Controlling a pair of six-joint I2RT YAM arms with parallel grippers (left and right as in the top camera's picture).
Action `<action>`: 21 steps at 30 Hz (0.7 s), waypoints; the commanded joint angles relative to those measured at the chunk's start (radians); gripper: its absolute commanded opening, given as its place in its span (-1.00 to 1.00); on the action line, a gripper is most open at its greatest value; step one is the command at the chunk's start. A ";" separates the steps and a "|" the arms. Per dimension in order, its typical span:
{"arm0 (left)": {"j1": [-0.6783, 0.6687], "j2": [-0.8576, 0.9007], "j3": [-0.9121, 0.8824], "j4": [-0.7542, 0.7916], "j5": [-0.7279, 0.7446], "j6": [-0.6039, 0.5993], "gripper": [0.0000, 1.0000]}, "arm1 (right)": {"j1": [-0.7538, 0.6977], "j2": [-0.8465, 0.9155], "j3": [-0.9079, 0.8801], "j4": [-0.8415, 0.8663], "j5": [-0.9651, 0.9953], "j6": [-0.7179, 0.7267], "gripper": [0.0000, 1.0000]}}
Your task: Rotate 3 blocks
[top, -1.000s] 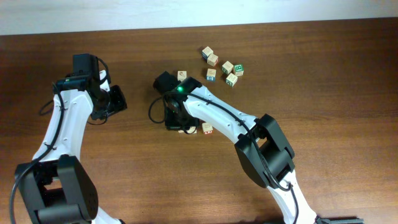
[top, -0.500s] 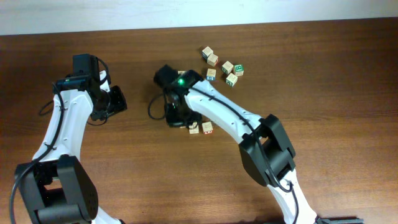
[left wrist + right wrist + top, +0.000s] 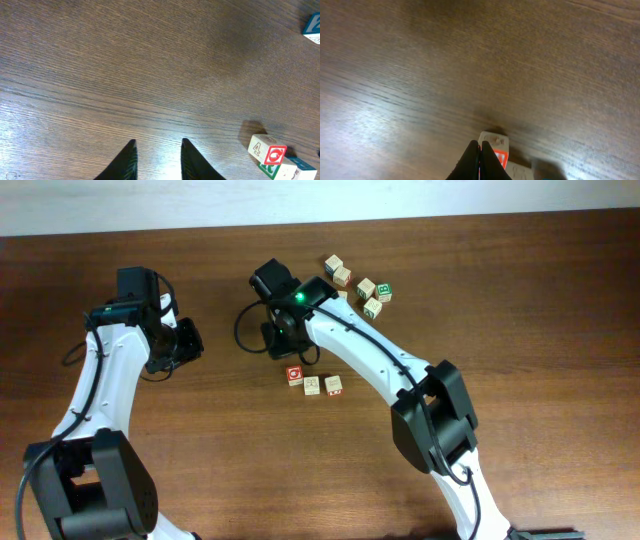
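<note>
The dark wooden tabletop carries both arms. The right arm stretches across the middle. The right claw is pinched fully together on nothing, its tips close to the red-faced block. The left arm keeps to the left. The left claw is empty and slightly parted over bare wood. The three blocks lie in a short row near the centre. The other cubes cluster farther back, beside the right arm.
</note>
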 commanded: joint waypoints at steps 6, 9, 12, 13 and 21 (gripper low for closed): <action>-0.004 -0.015 0.016 -0.001 -0.004 0.001 -0.52 | -0.003 0.075 -0.012 0.014 0.027 -0.018 -0.91; -0.004 -0.015 0.016 -0.001 -0.004 0.001 -0.44 | -0.002 0.095 -0.013 0.011 0.027 -0.012 -0.91; -0.004 -0.015 0.016 -0.001 -0.004 0.001 -0.34 | -0.002 0.117 -0.013 -0.007 0.027 0.000 -0.91; -0.004 -0.015 0.016 -0.001 -0.004 0.001 -0.33 | -0.002 0.121 -0.013 -0.013 0.027 0.002 -0.91; -0.004 -0.015 0.016 -0.001 -0.004 0.001 -0.28 | -0.002 0.121 -0.013 -0.056 0.017 0.035 -0.91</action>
